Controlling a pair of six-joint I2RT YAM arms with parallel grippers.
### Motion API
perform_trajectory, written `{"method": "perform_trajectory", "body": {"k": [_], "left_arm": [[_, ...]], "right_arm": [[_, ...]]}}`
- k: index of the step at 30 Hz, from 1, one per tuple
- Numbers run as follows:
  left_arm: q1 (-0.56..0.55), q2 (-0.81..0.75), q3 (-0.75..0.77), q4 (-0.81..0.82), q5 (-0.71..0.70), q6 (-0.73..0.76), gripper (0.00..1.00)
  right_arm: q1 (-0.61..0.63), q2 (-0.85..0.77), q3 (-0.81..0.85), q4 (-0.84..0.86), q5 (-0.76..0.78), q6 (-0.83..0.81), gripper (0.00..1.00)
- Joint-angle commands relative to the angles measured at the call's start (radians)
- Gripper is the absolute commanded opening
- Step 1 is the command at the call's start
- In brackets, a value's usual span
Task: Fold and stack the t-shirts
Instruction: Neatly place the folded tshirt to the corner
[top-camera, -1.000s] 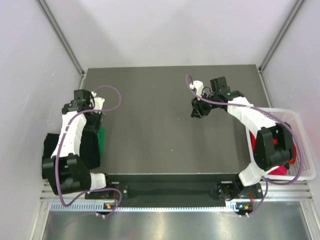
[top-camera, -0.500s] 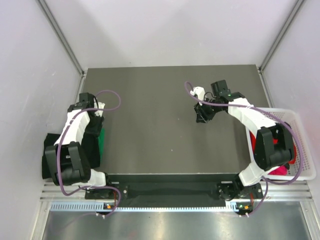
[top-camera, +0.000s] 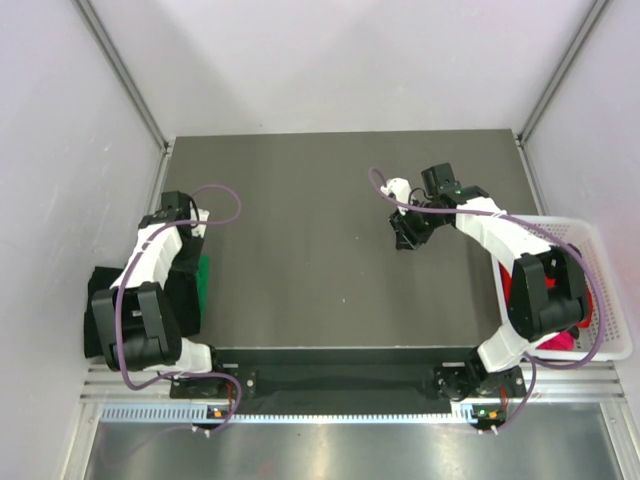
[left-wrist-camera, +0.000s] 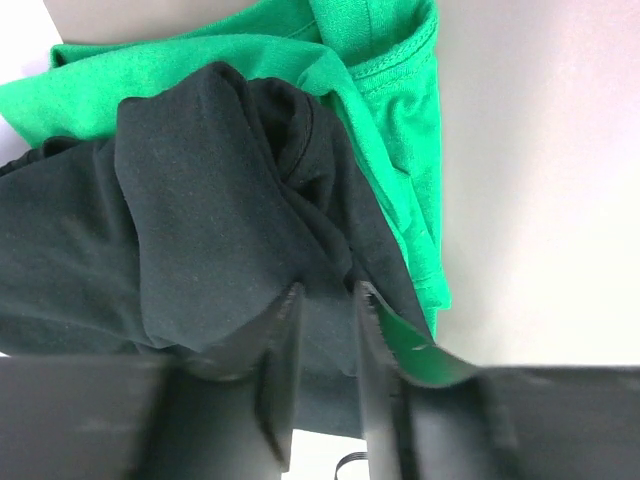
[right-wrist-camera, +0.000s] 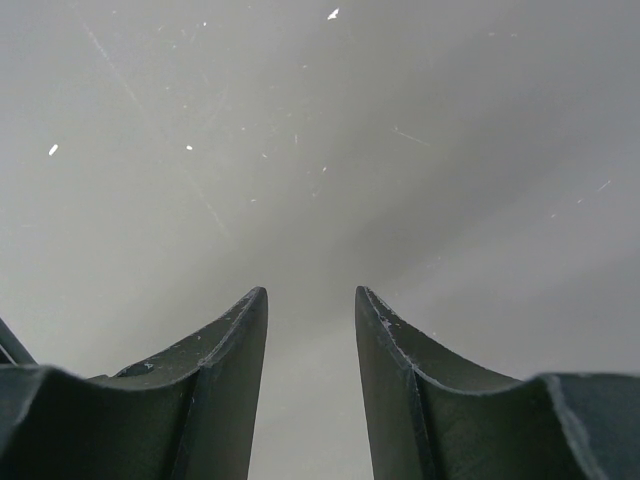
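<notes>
4 t-shirts, 1 basket, 2 arms. The black t-shirt (left-wrist-camera: 200, 200) lies bunched on top of the green t-shirt (left-wrist-camera: 400, 100) at the counter's (top-camera: 320, 250) left edge. The green one's visible strip has its long axis near-to-far along that edge, and the black one spills off it. The red t-shirt (top-camera: 508, 282) and pink t-shirt (top-camera: 562, 343) sit crumpled in the white basket (top-camera: 570, 221) at the counter's right edge. Left jaws stand narrow w/ black cloth in the gap — can't tell if it's pinched. Right jaws are open, nothing btwn them, over the counter right of centre.
</notes>
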Motion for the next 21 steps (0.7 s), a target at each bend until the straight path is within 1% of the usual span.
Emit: {"method": "perform_trajectory", "body": {"k": [1, 5, 7, 9, 10, 13, 16, 21], "left_arm": [[-0.002, 0.006, 0.015, 0.009, -0.008, -0.017, 0.35], [-0.004, 0.034, 0.009, 0.010, -0.019, -0.014, 0.36], [-0.004, 0.046, 0.004, 0.026, -0.031, -0.012, 0.34], [-0.002, 0.060, -0.004, 0.039, -0.037, -0.014, 0.29], [-0.002, 0.064, -0.005, 0.047, -0.043, -0.015, 0.26], [-0.002, 0.069, -0.008, 0.069, -0.045, -0.018, 0.00], [-0.004, 0.061, 0.015, 0.047, -0.031, -0.026, 0.00], [-0.036, -0.021, 0.084, -0.043, 0.006, -0.031, 0.00]], "right_arm": [[-0.012, -0.039, -0.007, 0.013, -0.018, -0.014, 0.41], [-0.011, -0.039, -0.019, 0.022, -0.031, -0.012, 0.41], [-0.012, -0.042, -0.019, 0.027, -0.034, -0.011, 0.41], [-0.011, -0.043, -0.025, 0.035, -0.042, -0.008, 0.41], [-0.012, -0.047, -0.027, 0.036, -0.045, -0.006, 0.41], [-0.012, -0.051, -0.039, 0.045, -0.051, -0.003, 0.41], [-0.012, -0.060, -0.050, 0.048, -0.054, -0.002, 0.41], [-0.011, -0.065, -0.064, 0.062, -0.061, 0.000, 0.41]]}}
